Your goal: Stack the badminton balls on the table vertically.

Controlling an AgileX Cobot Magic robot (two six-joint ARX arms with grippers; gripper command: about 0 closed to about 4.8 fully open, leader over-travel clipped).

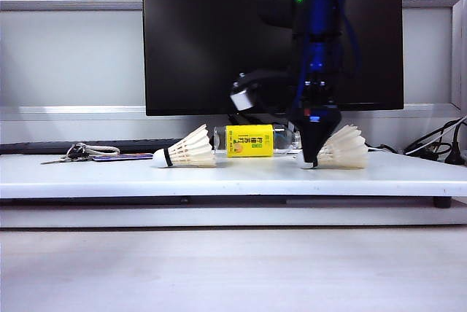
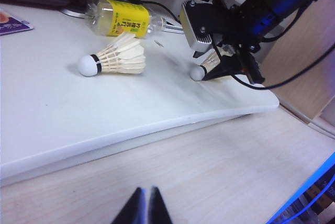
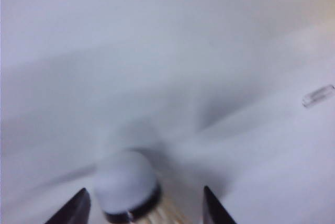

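Right arm (image 1: 315, 42): my black-and-blue jointed limb, green indicator lights lit, dark cables alongside.
Right wrist camera (image 2: 198, 25): my silver-grey box housing, visible screws.
Right gripper (image 3: 144, 208): my two black tapered fingers, spread apart.
Left gripper (image 2: 144, 209): my black pointed fingers, pressed together.

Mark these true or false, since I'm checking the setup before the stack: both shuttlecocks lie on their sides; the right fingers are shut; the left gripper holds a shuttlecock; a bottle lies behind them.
1. Both shuttlecocks lie on their sides: true, the left shuttlecock and the right shuttlecock both rest on the table.
2. The right gripper's fingers are shut: false, they stand open astride the right shuttlecock's cork.
3. The left gripper holds a shuttlecock: false, it is shut on nothing, off the table.
4. A yellow-labelled bottle lies behind them: true.
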